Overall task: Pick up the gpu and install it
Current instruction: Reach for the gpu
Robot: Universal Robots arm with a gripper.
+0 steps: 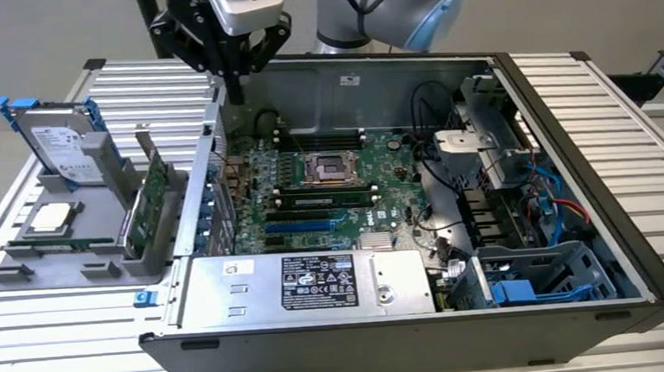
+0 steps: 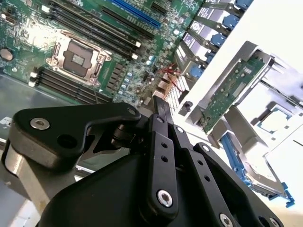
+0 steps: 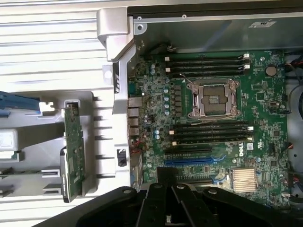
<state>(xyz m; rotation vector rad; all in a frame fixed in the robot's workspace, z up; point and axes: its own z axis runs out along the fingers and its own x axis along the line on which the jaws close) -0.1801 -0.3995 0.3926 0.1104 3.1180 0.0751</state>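
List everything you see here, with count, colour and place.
open black tower computer case: one, black and grey, on ribbed metal table.
green motherboard: one, inside case.
silver power supply box: one, inside case, near edge.
grey parts holder: one, exterior view's left of case.
gpu card: one, green board, upright in holder.
silver hard drive with blue rails: one, upright in holder.
gripper: one, black, jaws shut, empty, over case edge nearest holder.

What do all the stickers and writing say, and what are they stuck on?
The power supply sticker: tiny print and symbols, too small to read.
The hard drive label: too blurred to read.
The sticker on the case's back wall: too small to read.
The white marks on the motherboard: the large one says "DELL", the rest are too small to read.
So only "DELL" can be quoted.
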